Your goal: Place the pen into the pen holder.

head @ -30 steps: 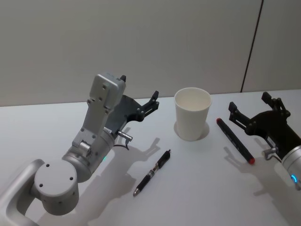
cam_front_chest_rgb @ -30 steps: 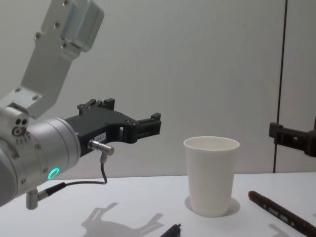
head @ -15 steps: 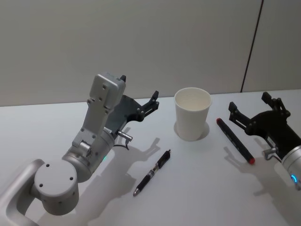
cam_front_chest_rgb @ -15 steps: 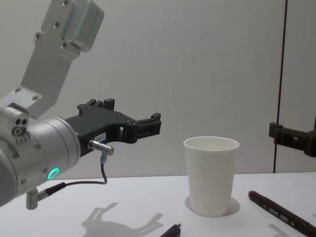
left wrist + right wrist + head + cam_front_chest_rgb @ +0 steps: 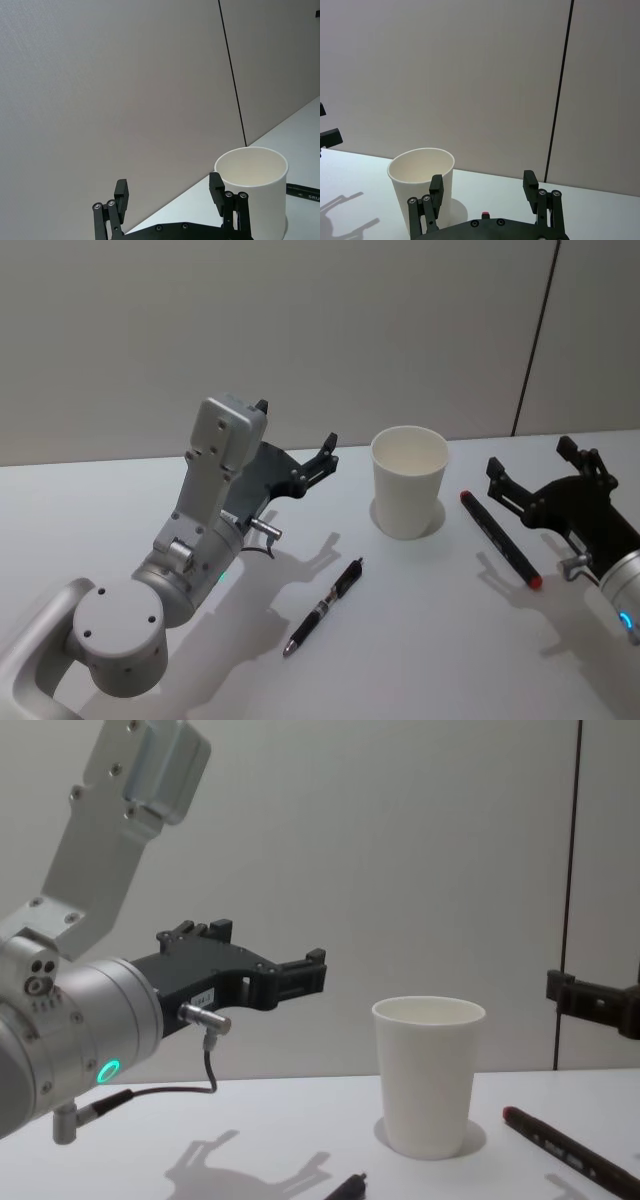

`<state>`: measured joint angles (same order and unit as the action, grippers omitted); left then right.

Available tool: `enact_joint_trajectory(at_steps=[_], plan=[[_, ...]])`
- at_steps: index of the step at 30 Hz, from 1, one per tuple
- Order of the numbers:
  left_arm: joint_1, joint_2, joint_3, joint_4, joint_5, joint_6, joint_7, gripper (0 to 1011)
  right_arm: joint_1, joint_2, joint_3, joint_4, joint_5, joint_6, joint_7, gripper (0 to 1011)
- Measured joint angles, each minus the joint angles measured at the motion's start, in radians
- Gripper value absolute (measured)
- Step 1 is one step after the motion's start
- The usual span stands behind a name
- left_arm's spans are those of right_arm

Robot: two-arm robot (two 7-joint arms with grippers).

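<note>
Nothing is moving. Both released, left gripper [image 5: 297, 423] and right gripper [image 5: 530, 455] are flanking the pen holder [image 5: 408, 490], black pen [image 5: 323, 607] lying before it.

Soft, even light from above keeps the matte white table [image 5: 430, 640] bright, with no glare. In the head view's centre, the silver-grey left arm [image 5: 200, 530] throws a faint, soft-edged shadow. The plain white paper cup [image 5: 409, 480] has a pale shadow ringing its base. The grey wall [image 5: 300, 330] is evenly lit.
</note>
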<state>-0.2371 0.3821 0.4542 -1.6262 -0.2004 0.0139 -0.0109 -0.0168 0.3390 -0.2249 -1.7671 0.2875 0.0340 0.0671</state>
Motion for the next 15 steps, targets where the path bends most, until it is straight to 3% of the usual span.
enact_joint_trajectory(at_steps=[15], plan=[[0.000,0.000,0.000,0.000,0.000,0.000,0.000,1003,-0.070,0.031,0.017,-0.058,0.031,0.022,-0.058,1001]])
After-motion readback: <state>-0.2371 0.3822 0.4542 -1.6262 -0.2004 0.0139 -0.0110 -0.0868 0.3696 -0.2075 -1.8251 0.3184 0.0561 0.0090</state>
